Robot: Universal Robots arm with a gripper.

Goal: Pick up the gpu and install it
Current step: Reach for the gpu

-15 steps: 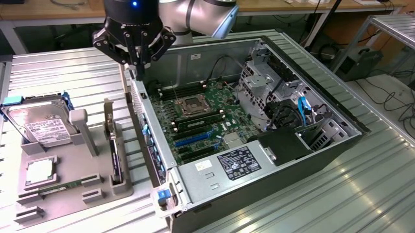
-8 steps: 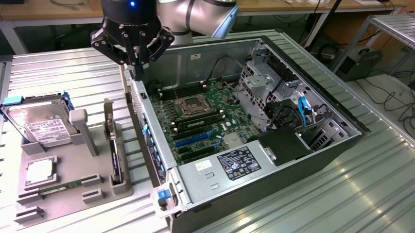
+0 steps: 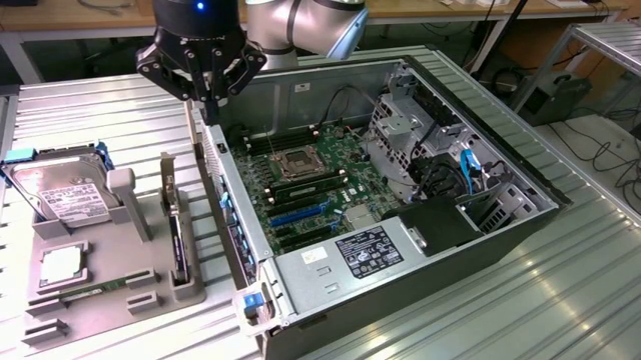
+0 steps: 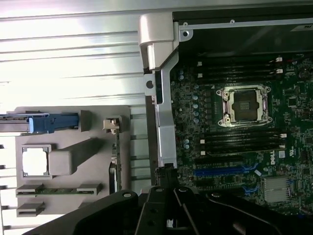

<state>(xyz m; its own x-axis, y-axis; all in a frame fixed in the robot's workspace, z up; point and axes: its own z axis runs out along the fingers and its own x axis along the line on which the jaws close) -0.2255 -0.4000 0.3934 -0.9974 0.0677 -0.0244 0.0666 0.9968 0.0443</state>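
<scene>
GPU, a thin flat dark circuit card with a silver metal end bracket, stands on its long edge in a slot of the grey moulded holder. The slot runs along the holder's edge nearest the open black computer case. Card is untouched and not yet installed.

Black multi-link gripper hangs above the case wall that faces the holder, fingers pressed together, holding nothing.

Assessment: the card appears light and stiff but fragile, and its components and lower contact edge should take no load. Its upward edge is narrow. A pinch across the thickness near mid-length, clear of the bracket, looks the soundest hold; an off-centre grip risks tilting it in the slot.

Silver hard drive and green memory stick sit elsewhere on the holder, apart from the card.
</scene>
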